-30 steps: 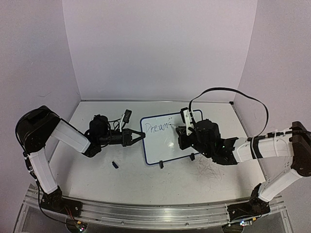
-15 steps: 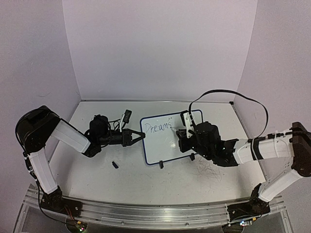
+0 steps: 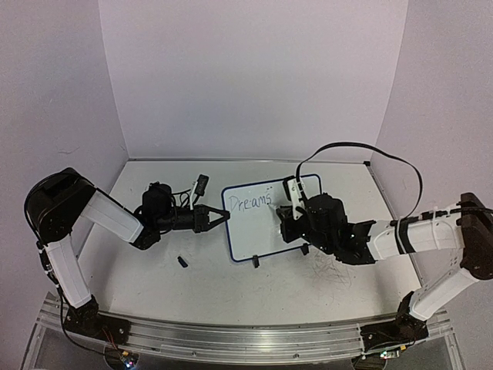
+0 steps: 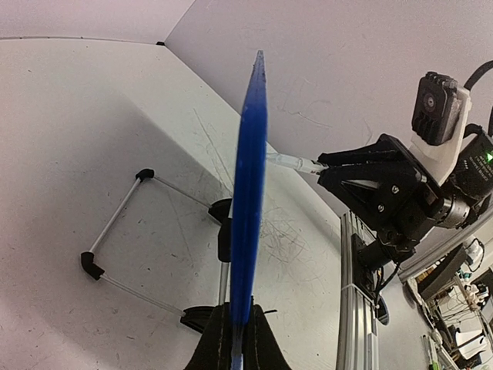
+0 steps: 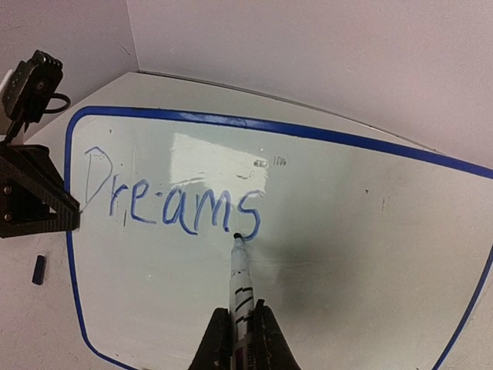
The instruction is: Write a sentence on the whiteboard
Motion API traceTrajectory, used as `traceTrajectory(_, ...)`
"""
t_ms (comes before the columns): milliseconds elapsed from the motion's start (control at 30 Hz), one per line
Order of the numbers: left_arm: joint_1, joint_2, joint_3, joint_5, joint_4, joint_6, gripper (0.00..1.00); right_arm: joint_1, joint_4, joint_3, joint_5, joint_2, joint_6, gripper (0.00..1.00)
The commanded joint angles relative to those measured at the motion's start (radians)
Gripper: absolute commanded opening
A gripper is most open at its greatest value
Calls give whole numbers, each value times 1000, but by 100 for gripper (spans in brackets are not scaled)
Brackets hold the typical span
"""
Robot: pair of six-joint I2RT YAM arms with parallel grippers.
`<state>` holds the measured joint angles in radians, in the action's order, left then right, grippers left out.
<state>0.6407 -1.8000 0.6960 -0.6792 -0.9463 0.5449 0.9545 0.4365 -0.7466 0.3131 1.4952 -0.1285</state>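
The whiteboard (image 3: 266, 223) with its dark blue rim stands tilted on two black feet at the table's middle; it also shows in the right wrist view (image 5: 347, 254) and edge-on in the left wrist view (image 4: 248, 193). Blue handwriting (image 5: 173, 204) on it reads "Dreams" (image 3: 252, 203). My right gripper (image 5: 244, 339) (image 3: 289, 216) is shut on a white marker (image 5: 241, 285), whose tip touches the board at the bottom of the "s". My left gripper (image 4: 235, 339) (image 3: 219, 218) is shut on the board's left rim.
A small black marker cap (image 3: 183, 262) lies on the tabletop in front of the left arm; it also shows in the right wrist view (image 5: 38, 270). Grey scribble scratches (image 3: 331, 270) mark the tabletop by the right arm. A purple wall rises behind the board.
The right gripper has drawn the marker down and slightly left, finishing the "s" of "Dreams". The left gripper and board have not moved.
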Motion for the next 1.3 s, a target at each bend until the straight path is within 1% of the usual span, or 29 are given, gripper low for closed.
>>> traceTrajectory(0, 7, 44, 5, -23, -25, -19, 0, -1, 19, -18, -17, -29, 13, 0)
traceTrajectory(167, 7, 48, -1, -19, -23, -25, 0, -30, 16, 87, 31, -192, 17, 0)
traceTrajectory(267, 7, 46, 1, -21, -22, -24, 0, -94, 16, 118, -72, -233, 11, 0)
traceTrajectory(633, 7, 52, 0, -12, -17, -17, 0, -102, 43, 51, -171, -132, 71, 0)
traceTrajectory(867, 7, 42, 9, -16, -16, -16, 0, -102, 89, 65, -128, -135, 58, 0)
traceTrajectory(1267, 7, 43, 12, -19, -13, -19, 0, -103, 102, 19, -101, -76, 59, 0)
